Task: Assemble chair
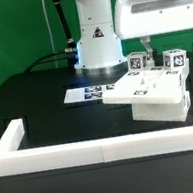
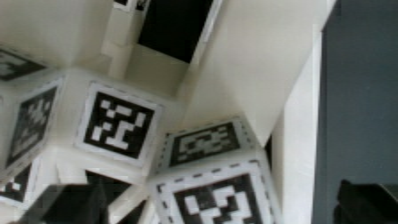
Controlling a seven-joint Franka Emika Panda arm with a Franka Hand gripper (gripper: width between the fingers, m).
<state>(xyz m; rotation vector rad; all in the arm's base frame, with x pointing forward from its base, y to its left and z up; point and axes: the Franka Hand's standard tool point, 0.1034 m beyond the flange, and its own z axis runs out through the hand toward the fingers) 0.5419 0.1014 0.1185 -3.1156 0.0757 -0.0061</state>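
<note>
The chair (image 1: pixel 156 87) is a cluster of white tagged parts on the black table (image 1: pixel 35 104), pushed close to the border wall (image 1: pixel 102 144) at the exterior view's right and just beside the marker board (image 1: pixel 92 90). The gripper (image 1: pixel 146 48) hangs directly above this cluster — this is the relation that matters for the coming move, because the parts lie straight below it and not to one side. Its fingers are spread wide and pinch nothing; in the exterior view there is a small gap between them and the upright tagged blocks (image 1: pixel 140 64). The flat slab (image 1: pixel 150 98) lies with its long axis roughly along the wall, running toward the exterior view's right. In the wrist view the tagged faces (image 2: pixel 121 125) fill the picture — so the camera is very near — but which part sits between the fingers I cannot tell. I judge that the next move is a closing of the fingers, not a sideways travel.
</note>
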